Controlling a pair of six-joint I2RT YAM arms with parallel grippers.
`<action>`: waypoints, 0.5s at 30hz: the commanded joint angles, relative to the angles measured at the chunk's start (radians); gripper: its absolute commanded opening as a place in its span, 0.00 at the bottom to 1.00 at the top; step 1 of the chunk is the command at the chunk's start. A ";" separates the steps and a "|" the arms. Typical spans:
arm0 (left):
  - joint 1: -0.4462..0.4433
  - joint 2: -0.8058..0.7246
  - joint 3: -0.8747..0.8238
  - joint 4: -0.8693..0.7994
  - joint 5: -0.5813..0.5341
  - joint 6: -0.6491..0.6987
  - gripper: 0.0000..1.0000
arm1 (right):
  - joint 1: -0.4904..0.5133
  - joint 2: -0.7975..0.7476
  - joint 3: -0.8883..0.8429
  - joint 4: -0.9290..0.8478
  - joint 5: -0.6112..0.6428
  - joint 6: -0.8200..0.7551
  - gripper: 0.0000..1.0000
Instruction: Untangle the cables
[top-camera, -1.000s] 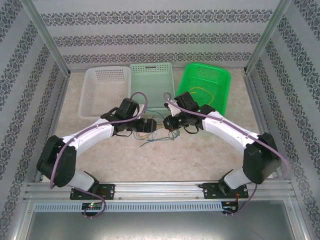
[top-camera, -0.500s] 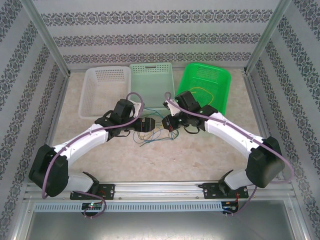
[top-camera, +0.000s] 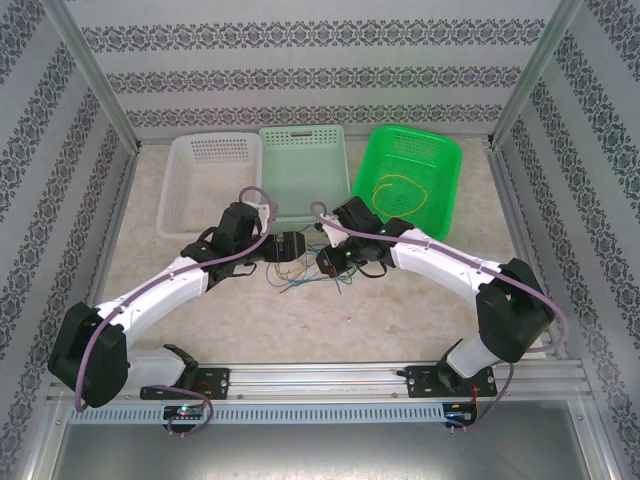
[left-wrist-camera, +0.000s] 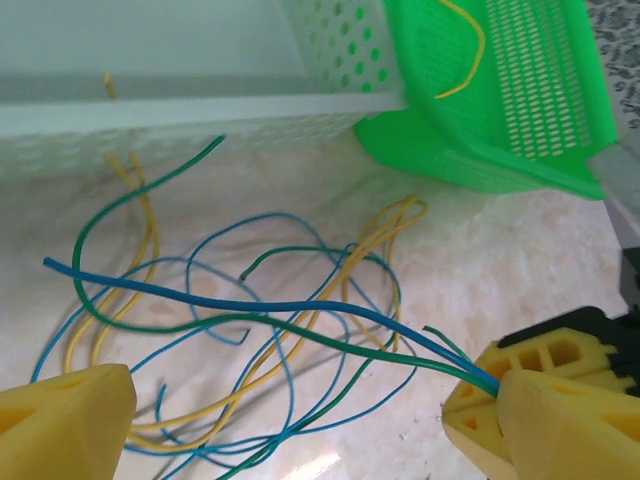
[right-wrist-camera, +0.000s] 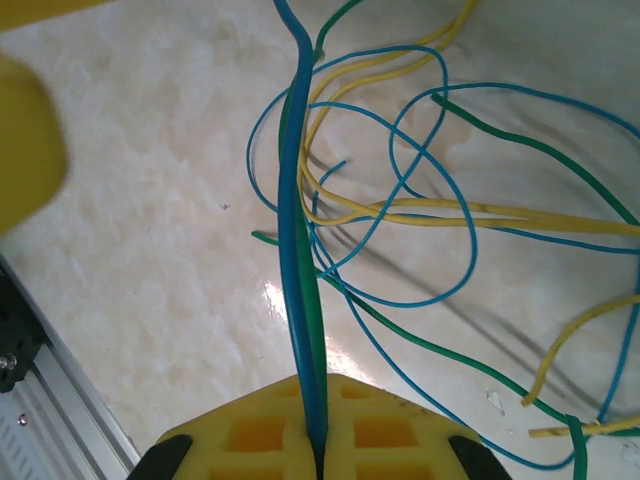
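Perforated plastic baskets x3: pale-green basket (top-camera: 300, 175); white basket (top-camera: 200, 185) to its left; bright-green basket (top-camera: 452, 175) to its right, holds 1 yellow wire loop (left-wrist-camera: 468, 65). Thin yellow/blue/green cables (left-wrist-camera: 290, 305): tangle just before pale-green basket. Grippers: left gripper (left-wrist-camera: 300, 410) agape; right gripper (right-wrist-camera: 318, 440) pinches blue+green strands (right-wrist-camera: 300, 250).

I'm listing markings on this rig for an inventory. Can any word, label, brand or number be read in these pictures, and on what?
No readable text.
Green basket, pale green basket, white basket: no print.
Cables and yellow fingers: unmarked.
Small circuit board at the near edge: too small to read.
Wallpaper: ornament, no letters.
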 joint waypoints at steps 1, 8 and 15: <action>0.021 0.008 -0.004 0.026 0.048 -0.079 0.94 | 0.018 0.003 -0.018 0.069 0.043 -0.011 0.00; 0.023 0.047 -0.001 0.078 0.095 -0.149 0.89 | 0.032 -0.026 -0.039 0.118 0.039 -0.024 0.00; 0.024 0.093 0.021 0.086 0.102 -0.149 0.63 | 0.050 -0.044 -0.071 0.115 0.055 -0.041 0.01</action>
